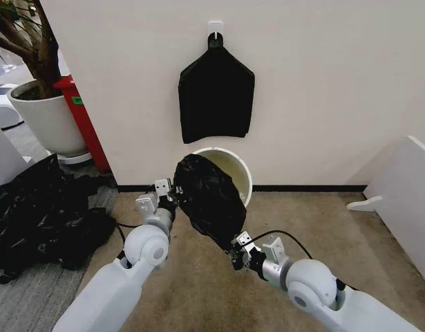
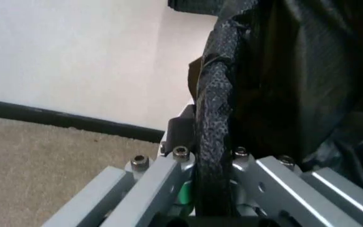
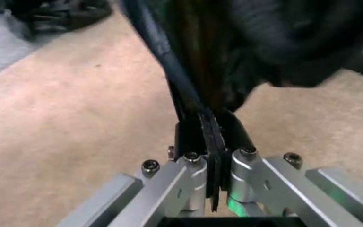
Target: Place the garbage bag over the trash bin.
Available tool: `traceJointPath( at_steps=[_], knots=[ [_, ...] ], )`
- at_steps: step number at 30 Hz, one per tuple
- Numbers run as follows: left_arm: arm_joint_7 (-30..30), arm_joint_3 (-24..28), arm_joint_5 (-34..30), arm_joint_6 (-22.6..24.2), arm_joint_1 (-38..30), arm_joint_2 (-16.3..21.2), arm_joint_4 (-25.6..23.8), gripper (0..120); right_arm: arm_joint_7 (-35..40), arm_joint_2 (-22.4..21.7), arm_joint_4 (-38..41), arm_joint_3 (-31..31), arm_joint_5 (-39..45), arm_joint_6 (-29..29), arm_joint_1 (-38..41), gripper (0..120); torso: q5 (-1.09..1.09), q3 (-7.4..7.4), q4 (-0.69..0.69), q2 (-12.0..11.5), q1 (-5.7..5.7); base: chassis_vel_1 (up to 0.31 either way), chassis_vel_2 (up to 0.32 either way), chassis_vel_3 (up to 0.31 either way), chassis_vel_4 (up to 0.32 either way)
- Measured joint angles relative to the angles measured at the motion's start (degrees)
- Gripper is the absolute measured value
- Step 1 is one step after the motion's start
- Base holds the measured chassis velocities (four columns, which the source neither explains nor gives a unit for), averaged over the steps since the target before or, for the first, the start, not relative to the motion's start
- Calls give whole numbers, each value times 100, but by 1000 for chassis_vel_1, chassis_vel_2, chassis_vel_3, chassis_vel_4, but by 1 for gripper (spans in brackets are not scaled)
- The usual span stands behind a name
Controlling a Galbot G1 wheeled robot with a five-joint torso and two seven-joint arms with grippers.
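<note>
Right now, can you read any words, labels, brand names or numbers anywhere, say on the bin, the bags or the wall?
No text can be read in any view.
The green sticker on the red object: too small to read.
The trash bin, the garbage bag held by the left pincer and the right pincer, the hanging black bundle, the wall: no markings seen.

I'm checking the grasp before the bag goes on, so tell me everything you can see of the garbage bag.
The garbage bag is thin, glossy black plastic, wrinkled, stretched between both grippers and held off the floor. The left gripper is shut on one edge, which is bunched into a thick fold between its fingers; the right gripper is shut on the opposite, lower edge. The bag hangs slanted in front of the trash bin, covering much of its opening in the head view. Whether it touches the rim cannot be told.
</note>
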Motion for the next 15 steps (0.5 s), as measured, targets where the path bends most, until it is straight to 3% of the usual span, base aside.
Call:
traceJointPath(
  at_steps=[7,11,15],
  knots=[
    [0,0,-19,22,73,5,-58,1,272,1,-339,138,-170,291,46,0,0,0,0,0,1,0,0,0,0],
    [-7,-2,8,22,65,-28,-14,1,721,-35,23,163,-37,203,-77,0,0,0,0,0,1,0,0,0,0],
    [-91,-13,27,2,-55,-88,95,1,1018,-197,533,264,72,78,-360,18,-2,0,-1,0,1,0,0,0,0]
  ],
)
